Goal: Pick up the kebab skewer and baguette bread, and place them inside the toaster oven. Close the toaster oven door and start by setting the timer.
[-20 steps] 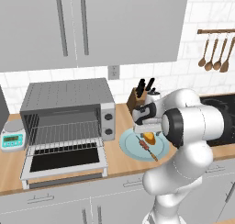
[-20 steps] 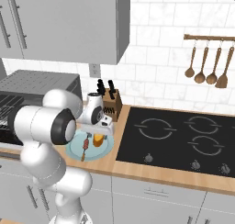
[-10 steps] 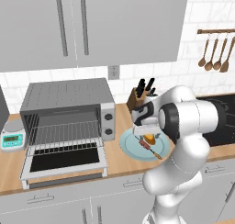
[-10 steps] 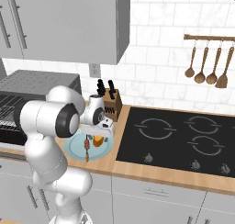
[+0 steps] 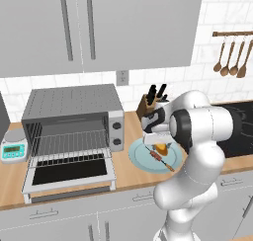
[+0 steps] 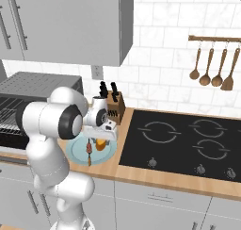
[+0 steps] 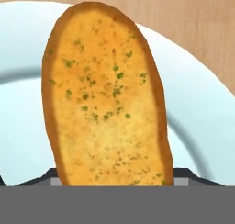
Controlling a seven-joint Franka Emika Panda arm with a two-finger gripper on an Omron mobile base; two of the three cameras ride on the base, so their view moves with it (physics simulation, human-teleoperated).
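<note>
The baguette bread [image 7: 108, 94], golden with green flecks, lies on a round light blue plate [image 7: 202, 126] beside the toaster oven [image 5: 74, 111]. My gripper [image 5: 157, 143] reaches down onto it, and the dark fingertips [image 7: 195, 175] press against both long sides of the loaf. In the right base view the baguette bread [image 6: 100, 144] peeks out orange under my gripper [image 6: 100, 138]. The kebab skewer [image 5: 160, 158] rests on the plate [image 5: 141, 158] just in front of the loaf, free. The toaster oven door [image 5: 71, 173] hangs open and flat, with the wire racks showing.
A knife block [image 5: 150, 99] stands behind the plate by the wall. A small white scale [image 5: 12, 148] sits left of the oven. The black cooktop [image 6: 188, 139] lies to the right, with wooden utensils [image 6: 212, 69] hung above it. Wall cabinets hang overhead.
The hand has dropped a little onto the plate and the jaws have narrowed around the baguette bread. The skewer has shifted a little and the oven has not moved.
</note>
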